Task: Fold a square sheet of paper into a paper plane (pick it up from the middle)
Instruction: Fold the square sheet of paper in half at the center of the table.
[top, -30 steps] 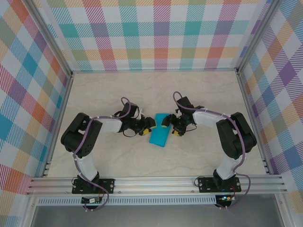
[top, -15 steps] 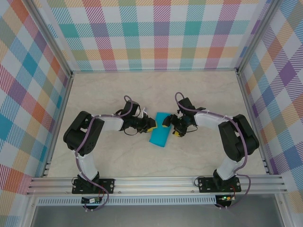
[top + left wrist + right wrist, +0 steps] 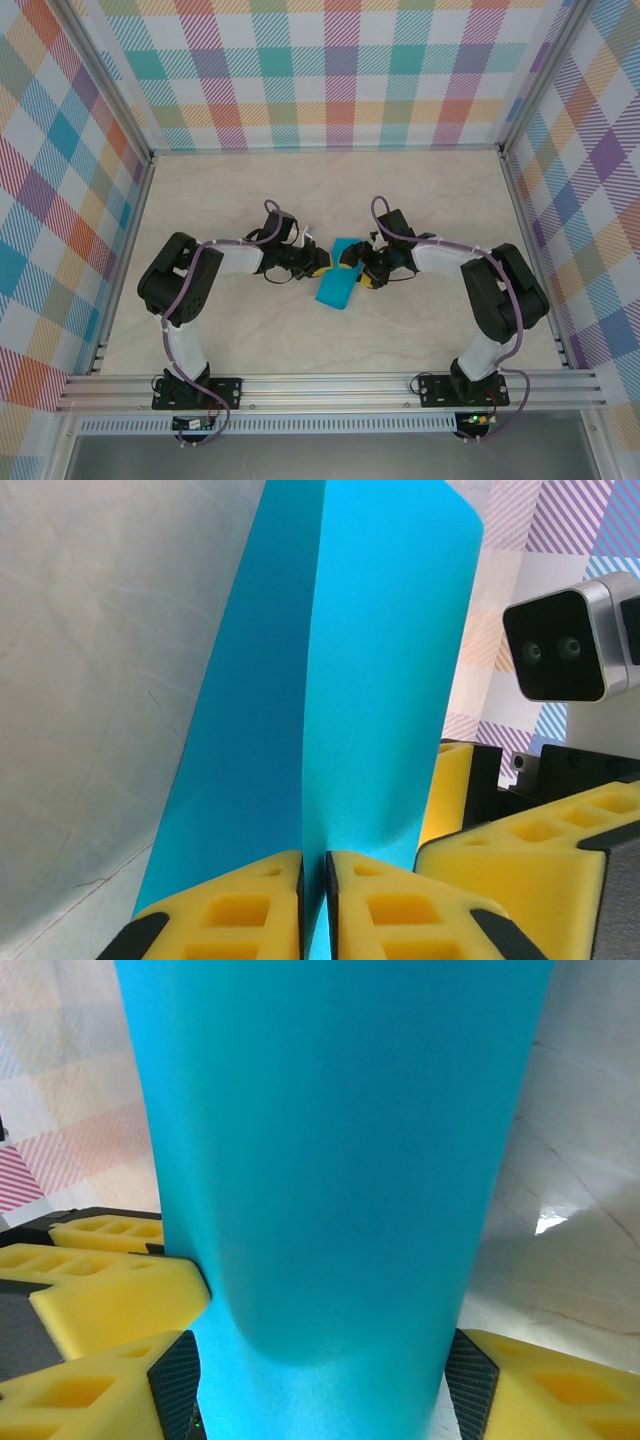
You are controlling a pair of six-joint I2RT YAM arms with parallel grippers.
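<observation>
Paper note: square sheet of paper, judged light and limp, bows off desk at left hand, which pinches its folded edge, likely the best hold; right hand straddles it wide, grip unclear.

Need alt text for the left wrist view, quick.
The left claw is shut on the near edge of the square sheet of paper, teal-blue, which rises away with a fold line down its middle. The right claw and its wrist camera sit at right, pale table at left.

high rear overview, both wrist views close on paper
</observation>
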